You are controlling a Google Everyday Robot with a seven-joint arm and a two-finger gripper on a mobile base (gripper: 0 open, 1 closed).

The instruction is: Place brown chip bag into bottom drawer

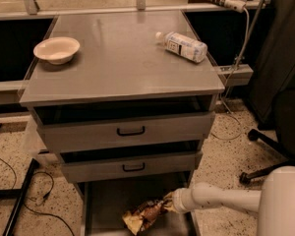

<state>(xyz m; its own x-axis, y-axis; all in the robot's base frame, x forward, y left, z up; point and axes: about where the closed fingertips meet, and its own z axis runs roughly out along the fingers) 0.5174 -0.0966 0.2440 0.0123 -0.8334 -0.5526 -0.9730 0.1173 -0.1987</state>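
My gripper [168, 203] is over the right side of the bottom drawer [105, 200], at the right end of the brown chip bag [143, 215]. The bag is within the drawer, right of centre. Two handled drawers [130, 132] stack directly above. On the cabinet top [123, 77], the bowl [56, 49] sits left and the bottle [184, 45] lies right.
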